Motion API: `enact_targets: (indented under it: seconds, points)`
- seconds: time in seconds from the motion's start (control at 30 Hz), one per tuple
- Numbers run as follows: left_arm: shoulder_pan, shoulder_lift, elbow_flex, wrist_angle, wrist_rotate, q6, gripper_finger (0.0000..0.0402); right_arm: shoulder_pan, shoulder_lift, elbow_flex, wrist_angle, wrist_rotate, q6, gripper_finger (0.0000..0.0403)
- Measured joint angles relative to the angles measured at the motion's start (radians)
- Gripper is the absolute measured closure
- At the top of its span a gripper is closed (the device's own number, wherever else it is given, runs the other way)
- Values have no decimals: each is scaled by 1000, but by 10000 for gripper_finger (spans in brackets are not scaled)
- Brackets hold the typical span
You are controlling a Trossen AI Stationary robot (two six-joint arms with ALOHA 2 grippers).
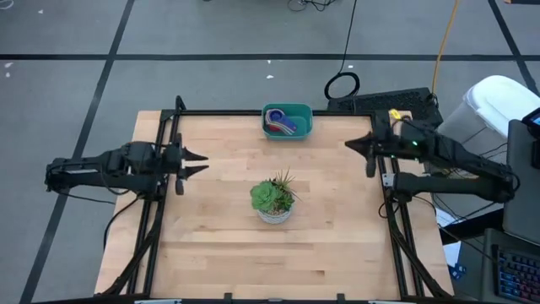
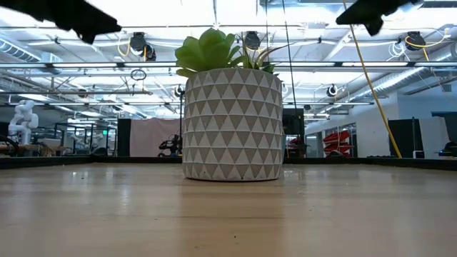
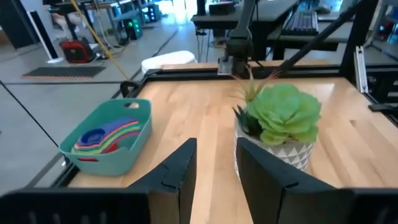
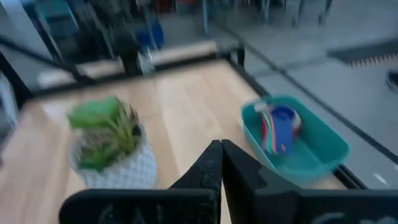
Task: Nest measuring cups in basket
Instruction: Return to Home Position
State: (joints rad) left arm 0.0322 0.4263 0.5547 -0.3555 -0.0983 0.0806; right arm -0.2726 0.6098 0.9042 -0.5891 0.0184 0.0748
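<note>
At the 12 o'clock edge of the light wooden table (image 1: pixel 211 253), seen from above, sits the small teal rectangular plastic basket (image 1: pixel 305 112). The set of coloured plastic measuring cups (image 1: pixel 281 126) lies nested inside it, well apart from both of my arms. From my left wrist I can see the stack leaning in the basket, a blue cup uppermost and green, yellow, orange and red edges showing beneath it. Near the table's middle, a little toward 6 o'clock, stands the green succulent (image 1: pixel 272 196) in its white pot (image 2: pixel 232 125) patterned with grey triangles. The plant is apart from the basket and touches nothing but the wood. My left gripper (image 1: pixel 205 163) hangs above the 9 o'clock side of the table and points toward 3 o'clock. Its two dark fingers (image 3: pixel 180 168) are parted by a moderate gap and nothing is between them. My right gripper (image 1: pixel 349 143) hangs above the 3 o'clock side and points toward 9 o'clock. Its fingers (image 4: pixel 208 165) are pressed together to a single point and grip nothing.
</note>
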Motion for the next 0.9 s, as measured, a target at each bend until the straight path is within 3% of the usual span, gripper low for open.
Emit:
enact_targets:
  seconds: [0.2,0.43,0.9]
  points:
    - [6,-104,-180,104,4,-60,284,31,-215,-267,223,-20,98,403]
    - [65,-205,-295,188,59,-105,284,47,-287,-451,377,-21,147,403]
    - [313,-359,-470,262,357,-180,284,78,-427,-837,895,-19,191,403]
